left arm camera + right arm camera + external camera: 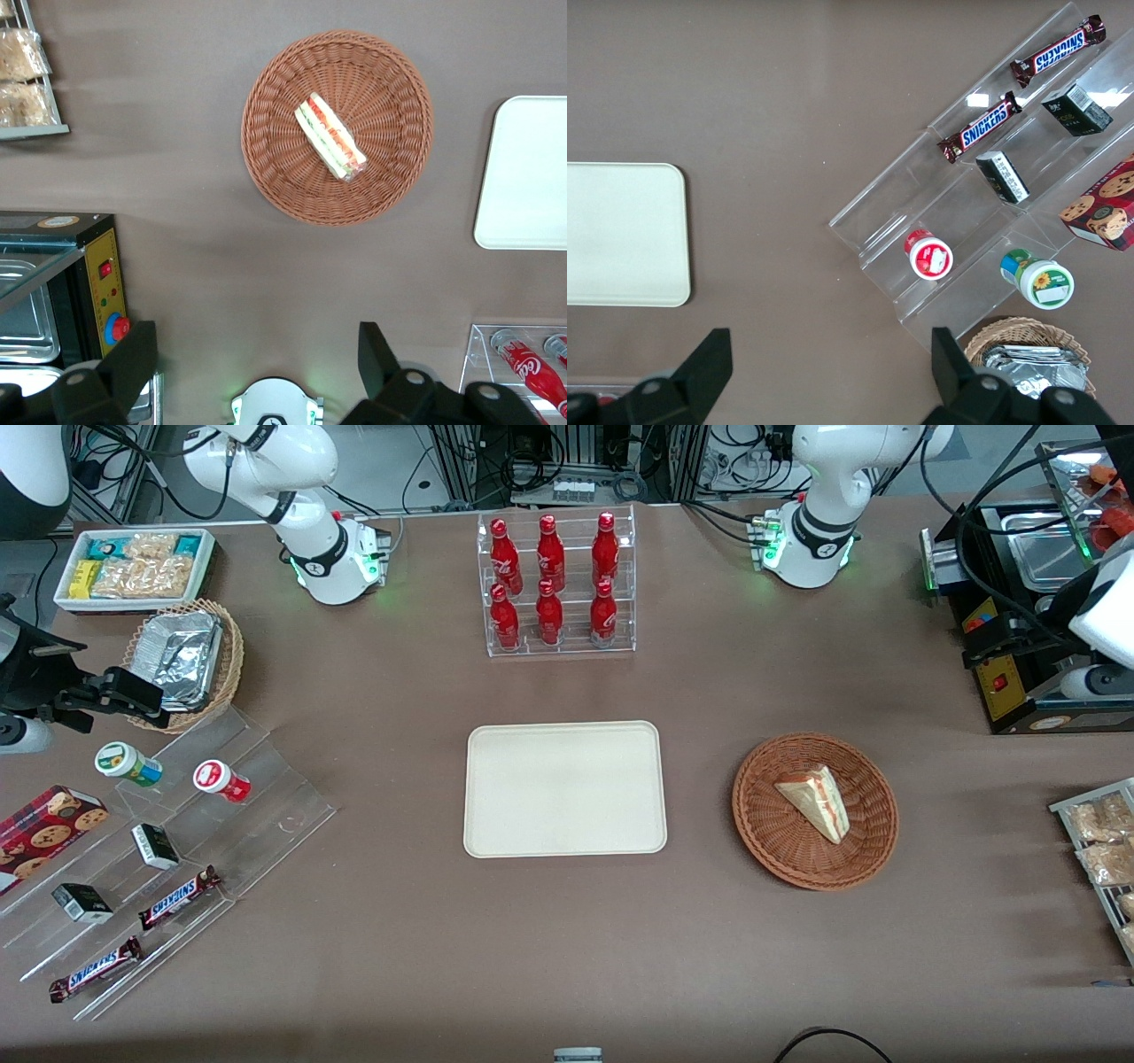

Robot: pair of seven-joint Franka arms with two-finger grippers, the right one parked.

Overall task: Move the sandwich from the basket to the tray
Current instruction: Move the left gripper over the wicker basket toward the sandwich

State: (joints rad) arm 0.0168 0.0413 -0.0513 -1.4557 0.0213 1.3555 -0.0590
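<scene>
- Sandwich (817, 800) is seen lying in the round reddish-brown basket (780, 841), a pale wedge in clear wrap; from the left wrist view its red and green filling edge (330, 137) is turned upward.
- Basket is set on the brown surface (399, 948), beside the tray (565, 788) and apart from it, toward the working arm's end.
- Tray is flat, cream-white, with rounded corners; nothing is seen on it. One end of it (523, 173) is caught in the left wrist view.
- Pincer (257, 354) of the left arm is held high above the surface, well apart from basket and sandwich. Its two dark fingers (376, 354) are spread wide, with nothing between them.
- In the front view the working arm's wrist is seen at the frame edge near a black machine with a yellow panel (1001, 682).
- A clear rack of red bottles (554, 584) is placed farther from the front camera than the tray.
- Toward the parked arm's end are noted: a white bin of snack packets (133, 567), a tan wicker basket with foil trays (182, 660), and clear stepped shelves (221, 815) carrying Snickers bars (177, 899), small cups and dark boxes.
- A wire rack of bagged snacks (1099, 841) is seen at the working arm's end.
</scene>
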